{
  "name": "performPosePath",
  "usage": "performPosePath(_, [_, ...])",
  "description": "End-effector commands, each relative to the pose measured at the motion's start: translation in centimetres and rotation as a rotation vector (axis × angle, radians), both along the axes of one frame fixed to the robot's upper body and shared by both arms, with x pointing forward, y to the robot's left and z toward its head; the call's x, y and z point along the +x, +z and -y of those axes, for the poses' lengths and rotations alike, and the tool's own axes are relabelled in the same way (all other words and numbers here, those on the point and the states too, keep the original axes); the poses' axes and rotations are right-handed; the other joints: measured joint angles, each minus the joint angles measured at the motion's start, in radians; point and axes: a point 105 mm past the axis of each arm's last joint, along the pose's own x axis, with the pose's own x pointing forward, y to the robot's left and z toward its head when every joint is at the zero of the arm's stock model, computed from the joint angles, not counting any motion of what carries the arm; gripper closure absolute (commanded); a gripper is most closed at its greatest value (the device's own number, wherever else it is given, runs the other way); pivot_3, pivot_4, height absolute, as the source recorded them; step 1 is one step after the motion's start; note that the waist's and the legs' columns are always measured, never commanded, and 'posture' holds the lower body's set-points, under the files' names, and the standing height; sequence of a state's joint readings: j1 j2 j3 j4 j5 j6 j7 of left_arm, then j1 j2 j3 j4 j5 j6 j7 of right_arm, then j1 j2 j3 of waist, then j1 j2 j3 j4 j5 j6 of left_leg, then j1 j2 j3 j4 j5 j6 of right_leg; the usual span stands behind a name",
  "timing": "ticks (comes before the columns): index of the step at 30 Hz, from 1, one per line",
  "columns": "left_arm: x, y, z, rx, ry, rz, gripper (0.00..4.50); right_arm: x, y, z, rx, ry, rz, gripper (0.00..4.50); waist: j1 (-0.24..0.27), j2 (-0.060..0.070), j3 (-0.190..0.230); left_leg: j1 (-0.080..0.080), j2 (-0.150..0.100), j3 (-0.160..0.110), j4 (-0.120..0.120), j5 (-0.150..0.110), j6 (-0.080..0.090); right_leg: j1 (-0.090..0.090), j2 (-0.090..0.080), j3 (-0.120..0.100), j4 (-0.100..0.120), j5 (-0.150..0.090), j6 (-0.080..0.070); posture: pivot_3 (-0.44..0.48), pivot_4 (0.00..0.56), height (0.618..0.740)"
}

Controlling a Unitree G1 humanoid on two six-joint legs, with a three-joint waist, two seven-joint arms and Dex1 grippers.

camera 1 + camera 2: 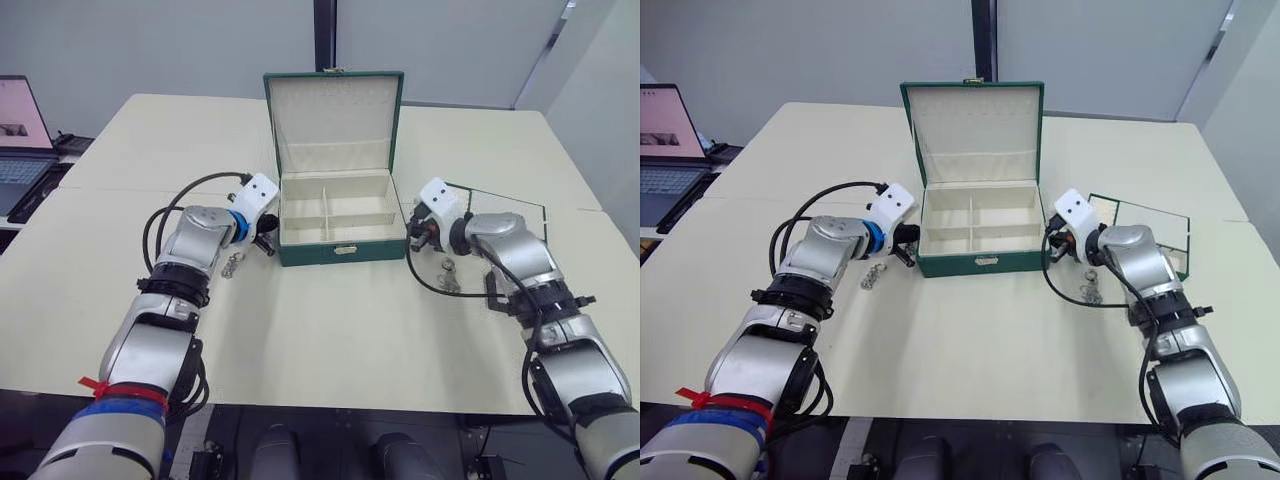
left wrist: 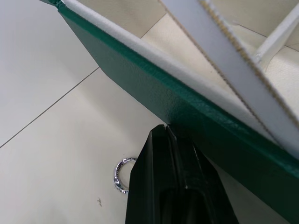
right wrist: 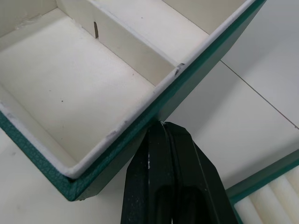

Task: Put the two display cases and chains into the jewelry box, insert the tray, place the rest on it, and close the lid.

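Pale table (image 1: 330,340): open, empty box (image 1: 338,222) sits between two closed, empty grippers, left (image 1: 268,240) touching its left wall, chain (image 1: 233,265) just beside it; right (image 1: 421,235) at right wall.

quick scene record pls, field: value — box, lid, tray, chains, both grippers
jewelry box: on the table, compartments look empty
lid: open, standing upright behind the box
tray: on the table at the box's right, not inserted
chains: one cluster left of the box front, another right of it, both on the table
left gripper: shut, tips against the box's left outer wall
right gripper: shut, tips against the box's right outer wall
display cases: cannot tell
laptop: far left, open
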State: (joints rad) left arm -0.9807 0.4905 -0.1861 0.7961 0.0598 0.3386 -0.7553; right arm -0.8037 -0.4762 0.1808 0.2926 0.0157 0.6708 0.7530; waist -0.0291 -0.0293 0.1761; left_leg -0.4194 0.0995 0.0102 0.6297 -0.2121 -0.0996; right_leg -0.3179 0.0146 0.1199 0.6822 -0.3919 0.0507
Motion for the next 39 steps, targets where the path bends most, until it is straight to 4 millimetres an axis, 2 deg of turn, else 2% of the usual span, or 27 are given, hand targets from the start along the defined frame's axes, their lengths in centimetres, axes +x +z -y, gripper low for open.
performPosePath(1, [0.3, 2.6, 2.8, -0.026, -0.101, 0.076, 4.50, -0.8, 1.9, -1.4, 0.039, 0.049, 0.054, 4.49, 0.000, 0.000, 0.000, 0.000, 0.000, 0.000, 0.000, 0.000, 0.000, 0.000, 0.000, 0.000, 0.000, 0.000, 0.000, 0.000, 0.150, 0.740])
performPosePath(11, [0.1, 2.5, 4.7, -0.023, -0.167, 0.065, 4.50, -2.5, 1.4, -0.8, 0.053, 0.007, 0.039, 4.49, 0.004, 0.000, 0.000, 0.000, 0.000, 0.000, 0.000, 0.000, 0.000, 0.000, 0.000, 0.000, 0.000, 0.000, 0.000, 0.000, 0.150, 0.740])
performPosePath(20, [-0.2, 2.0, 4.9, -0.019, -0.184, 0.048, 4.50, -3.0, 1.0, -0.7, 0.057, -0.009, 0.025, 4.49, 0.003, 0.000, 0.000, 0.000, 0.000, 0.000, 0.000, 0.000, 0.000, 0.000, 0.000, 0.000, 0.000, 0.000, 0.000, 0.000, 0.150, 0.740])
performPosePath(31, [-0.6, 2.0, 2.7, -0.003, -0.139, 0.024, 4.50, -2.7, 1.2, -0.3, 0.040, -0.014, 0.033, 4.49, 0.002, 0.000, 0.000, 0.000, 0.000, 0.000, 0.000, 0.000, 0.000, 0.000, 0.000, 0.000, 0.000, 0.000, 0.000, 0.000, 0.150, 0.740])
performPosePath(39, [-0.9, 3.5, 0.2, 0.014, -0.080, 0.049, 4.50, -2.6, 1.5, 0.5, 0.023, -0.028, 0.042, 4.49, 0.000, 0.000, 0.000, 0.000, 0.000, 0.000, -0.001, 0.000, 0.000, 0.000, 0.000, 0.000, 0.000, 0.000, 0.000, 0.000, 0.150, 0.740])
